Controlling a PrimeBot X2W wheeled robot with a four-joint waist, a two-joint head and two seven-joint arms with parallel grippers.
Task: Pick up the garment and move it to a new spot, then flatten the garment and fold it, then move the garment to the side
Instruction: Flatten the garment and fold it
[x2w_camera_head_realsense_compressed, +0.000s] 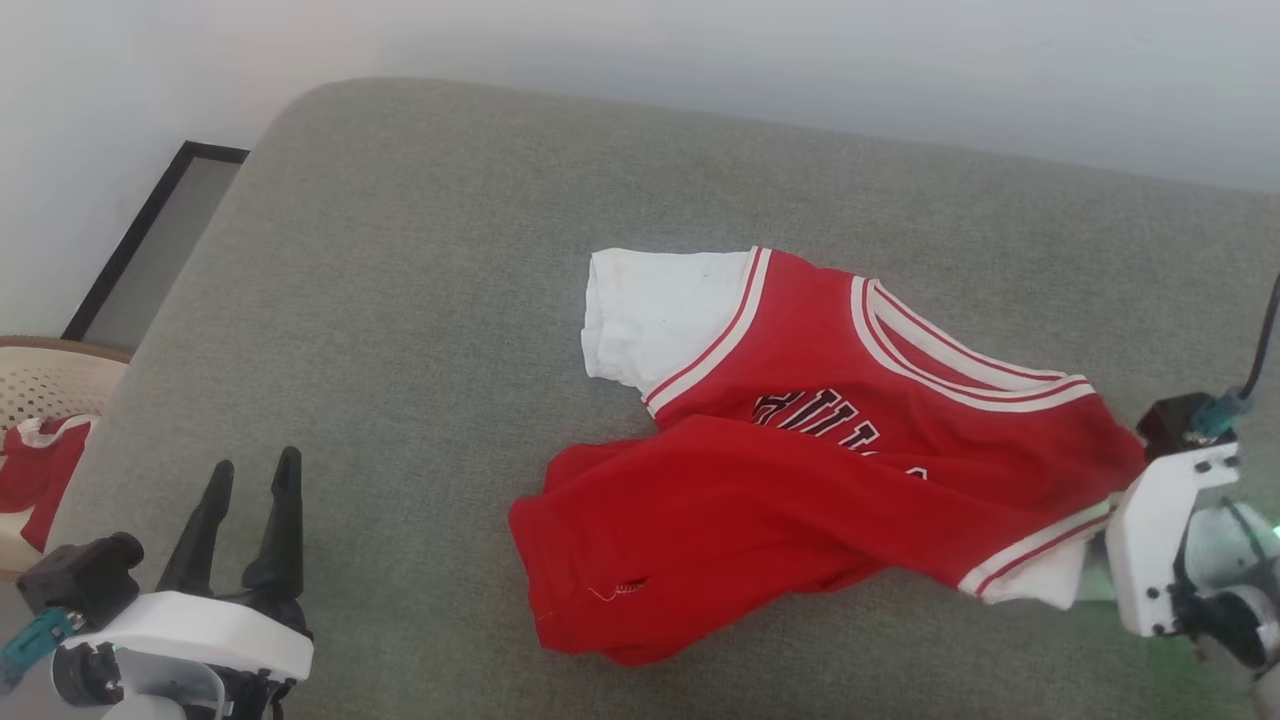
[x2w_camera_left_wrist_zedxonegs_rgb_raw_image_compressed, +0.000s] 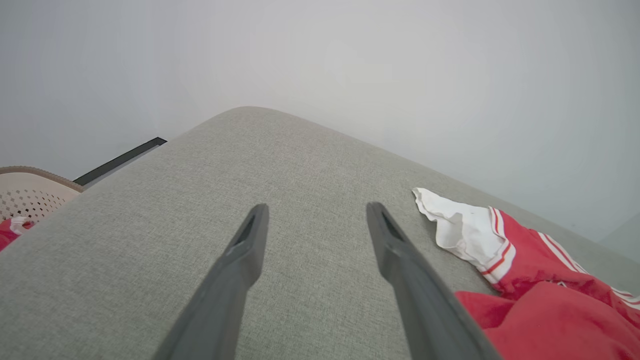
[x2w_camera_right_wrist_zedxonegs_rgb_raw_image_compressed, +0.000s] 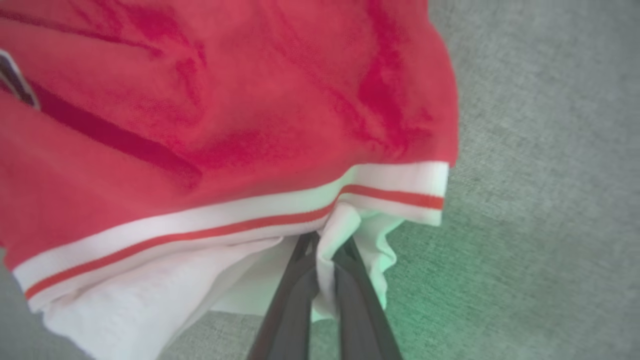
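The garment (x2w_camera_head_realsense_compressed: 800, 450), a red jersey T-shirt with white sleeves and striped trim, lies crumpled on the grey cushion, its lower part folded up over the chest lettering. My right gripper (x2w_camera_right_wrist_zedxonegs_rgb_raw_image_compressed: 325, 245) is shut on the garment's (x2w_camera_right_wrist_zedxonegs_rgb_raw_image_compressed: 210, 130) white sleeve cloth just below the striped seam; in the head view its white wrist (x2w_camera_head_realsense_compressed: 1165, 530) sits at the shirt's right sleeve, fingers hidden by cloth. My left gripper (x2w_camera_head_realsense_compressed: 250, 490) stands open over bare cushion at the lower left, well clear of the shirt. Its fingers (x2w_camera_left_wrist_zedxonegs_rgb_raw_image_compressed: 400, 260) point past the other white sleeve (x2w_camera_left_wrist_zedxonegs_rgb_raw_image_compressed: 457, 225).
The grey cushion (x2w_camera_head_realsense_compressed: 400, 300) has a rounded far edge against a pale wall. A beige perforated basket (x2w_camera_head_realsense_compressed: 50, 380) holding a similar red-and-white cloth (x2w_camera_head_realsense_compressed: 40, 470) stands beyond the left edge. A dark skirting strip runs along the foot of the wall.
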